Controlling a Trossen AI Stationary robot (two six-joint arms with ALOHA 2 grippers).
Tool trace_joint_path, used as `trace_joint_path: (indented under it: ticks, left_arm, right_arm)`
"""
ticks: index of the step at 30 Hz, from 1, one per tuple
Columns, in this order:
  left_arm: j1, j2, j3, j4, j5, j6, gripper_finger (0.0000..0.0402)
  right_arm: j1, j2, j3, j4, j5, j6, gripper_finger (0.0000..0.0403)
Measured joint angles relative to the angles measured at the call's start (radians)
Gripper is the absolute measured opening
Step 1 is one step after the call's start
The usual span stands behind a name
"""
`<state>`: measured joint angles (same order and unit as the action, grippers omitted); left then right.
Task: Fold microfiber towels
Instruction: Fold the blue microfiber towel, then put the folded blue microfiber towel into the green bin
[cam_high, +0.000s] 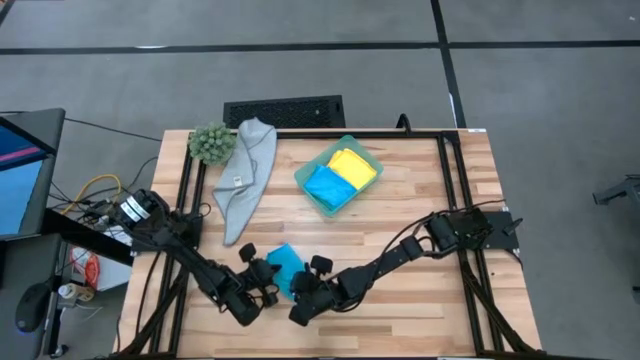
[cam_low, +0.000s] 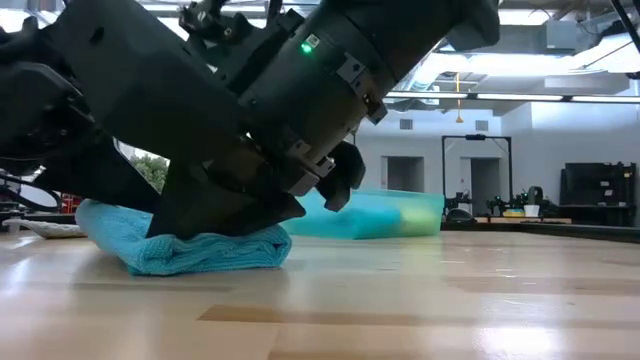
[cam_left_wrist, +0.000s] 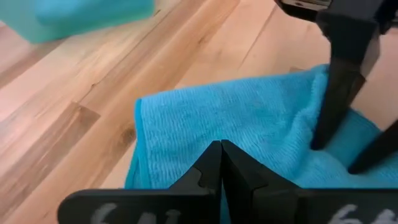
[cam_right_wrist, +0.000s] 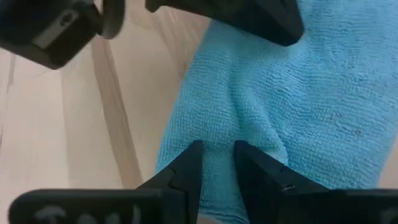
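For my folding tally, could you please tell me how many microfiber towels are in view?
4: a folded blue microfiber towel between both grippers at the near edge; a limp grey towel beside the plant ball; a yellow towel and a blue towel in the teal tray. Others could lie beneath.

Pale butcher-block wooden table (cam_high: 400, 310): extended beneath and beyond both pincers. Translucent teal-green shallow plastic tray (cam_high: 308, 189): stood past the pincers, toward the table's far side. Small fuzzy green plant ball (cam_high: 211, 143): sat well apart from the pincers, at the far left corner. Black slotted floor grille (cam_high: 284, 110): lay beyond the table's far edge.
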<state>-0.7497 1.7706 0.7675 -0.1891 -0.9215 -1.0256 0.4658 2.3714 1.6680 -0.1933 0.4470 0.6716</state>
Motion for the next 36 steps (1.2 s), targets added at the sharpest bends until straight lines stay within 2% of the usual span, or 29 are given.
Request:
trace_joint_path:
  ticks: [6, 11, 14, 17, 22, 25, 27, 29, 31, 36]
  left_arm:
    - [0.01, -0.006, 0.019, -0.011, -0.004, 0.065, 0.0]
    - [0.007, -0.07, 0.086, -0.134, 0.026, 0.109, 0.0]
    - [-0.014, -0.117, 0.126, -0.195, 0.034, 0.124, 0.0]
    - [-0.052, -0.152, 0.136, -0.211, 0.034, 0.123, 0.0]
    - [-0.126, -0.146, 0.131, -0.224, 0.053, 0.017, 0.0]
    - [-0.168, -0.123, 0.128, -0.217, 0.053, -0.054, 0.0]
    - [-0.181, -0.094, 0.128, -0.203, 0.061, -0.095, 0.0]
    - [-0.193, -0.068, 0.124, -0.223, 0.05, -0.124, 0.0]
    - [-0.191, -0.024, 0.126, -0.212, 0.044, -0.15, 0.0]
    - [-0.159, 0.066, 0.124, -0.218, 0.02, -0.173, 0.0]
  right_arm:
    - [-0.004, -0.075, -0.007, -0.033, -0.023, -0.065, 0.0123]
    - [-0.018, -0.237, -0.001, -0.221, -0.004, -0.059, 0.0127]
    - [-0.056, -0.288, -0.004, -0.393, 0.003, 0.017, 0.0147]
    - [-0.102, -0.305, -0.004, -0.501, -0.007, 0.074, 0.0186]
    - [-0.16, -0.24, -0.007, -0.423, -0.179, 0.031, 0.0265]
    - [-0.176, -0.189, -0.008, -0.339, -0.266, 0.009, 0.0292]
    - [-0.186, -0.145, 0.001, -0.249, -0.314, 0.009, 0.0301]
    - [-0.195, -0.129, -0.009, -0.286, -0.328, 0.009, 0.0305]
    - [-0.205, -0.101, -0.001, -0.218, -0.352, 0.011, 0.0306]
    - [-0.221, -0.075, 0.0, -0.209, -0.436, 0.016, 0.0304]
